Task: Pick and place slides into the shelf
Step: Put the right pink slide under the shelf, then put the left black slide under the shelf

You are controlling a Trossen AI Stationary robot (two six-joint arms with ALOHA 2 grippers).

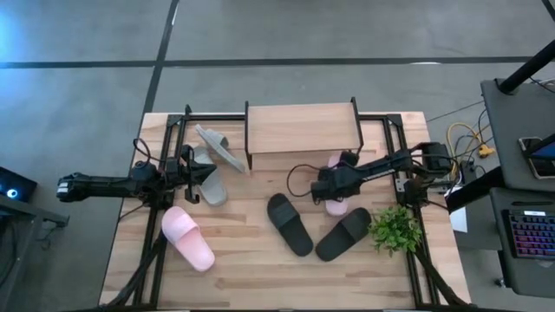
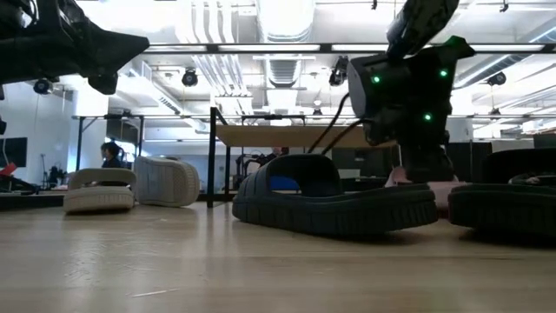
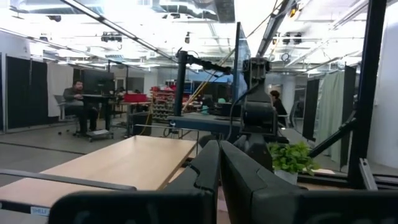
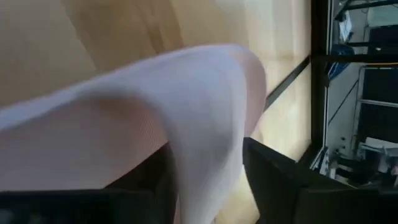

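My right tool (image 1: 332, 192) sits just right of centre in the high view, down over a pale pink open-toe slide sandal (image 1: 336, 205) that lies on the light wooden desk (image 1: 243, 277) in front of the small rack with a light wood plank top and thin black legs (image 1: 302, 128). In my right wrist view the slide's wide pale strap (image 4: 186, 124) arches up between my two dark fingers (image 4: 273, 180), one on each side of it, and I am opening them. The strap is smooth, rounded and finely textured.

My left tool (image 1: 192, 176) hangs at centre left in the high view, above a light grey slide (image 1: 208, 184); its fingers (image 3: 205, 168) are pressed together with nothing between them. A second light grey slide (image 1: 219, 147) lies tilted against the rack's left legs.

The other pale pink slide (image 1: 187, 237) lies at lower left on the desk. Two black slides, chunky and ridged at the sole, lie at lower centre: one (image 1: 289, 224) angled to the left, one (image 1: 342, 233) to the right, beside a small green plant (image 1: 395, 229). In the low view the nearer black slide (image 2: 334, 204) fills the middle.
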